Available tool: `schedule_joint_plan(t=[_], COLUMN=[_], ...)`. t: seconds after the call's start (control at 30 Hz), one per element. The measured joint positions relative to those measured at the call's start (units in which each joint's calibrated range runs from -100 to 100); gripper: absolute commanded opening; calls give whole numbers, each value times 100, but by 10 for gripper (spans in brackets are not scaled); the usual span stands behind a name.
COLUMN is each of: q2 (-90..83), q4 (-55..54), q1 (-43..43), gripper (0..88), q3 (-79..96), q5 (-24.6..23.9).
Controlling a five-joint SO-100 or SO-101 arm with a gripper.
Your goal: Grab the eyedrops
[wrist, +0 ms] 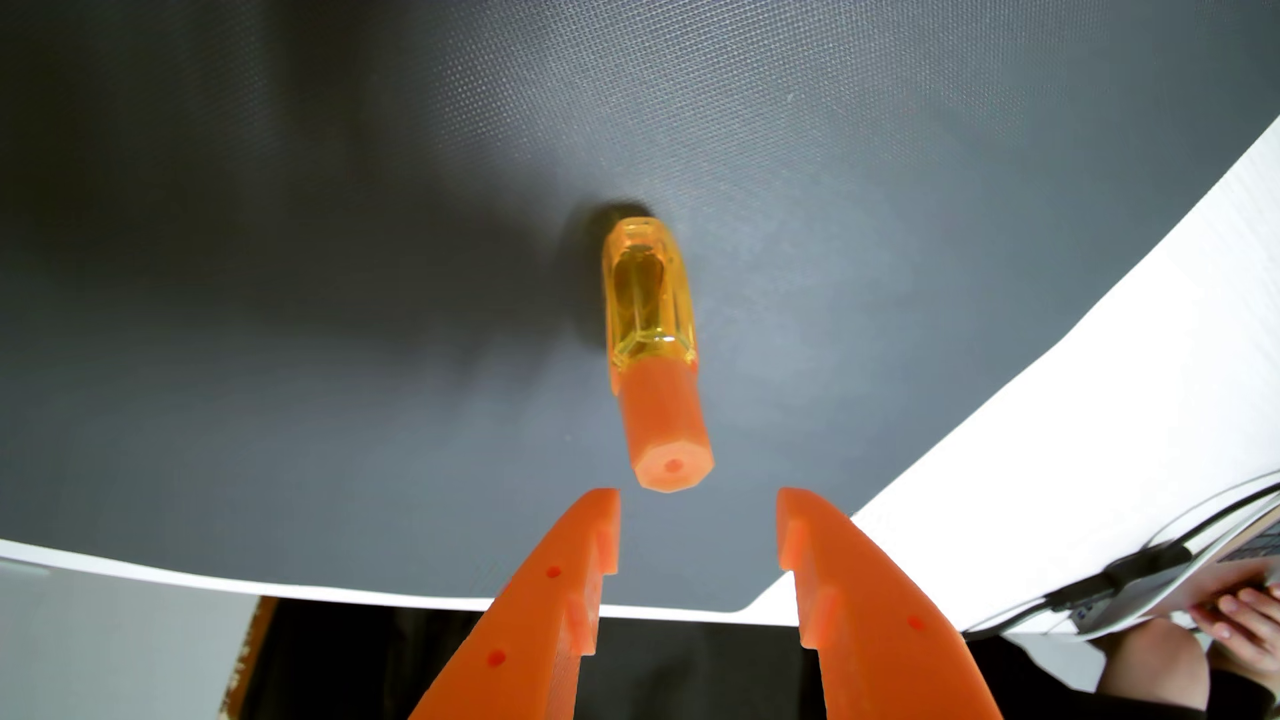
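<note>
bottle: eyedrops bottle [654,346] stands upright mid grey mat [277,277], orange cap toward camera, clear amber body below
gripper: orange gripper [698,498] just short of cap, jaws spread, nothing held
reason: gap lined up either side of cap, probably set for descent and pinch
hand: person's hand [1247,616] at laptop [1177,574], far right

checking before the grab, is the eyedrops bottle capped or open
Capped: an orange cap covers the top of the bottle, no dropper tip exposed.
</note>
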Motion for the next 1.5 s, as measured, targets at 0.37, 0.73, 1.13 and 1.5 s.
schedule_joint_plan(t=[0.37,0.73,1.13,1.5], q2=[68,68,68,551], q4=[26,17,-663,-802], q1=[-30,-22,-22,-157], gripper=[134,134,134,129], q3=[45,262,849,867], q5=[110,126,110,26])
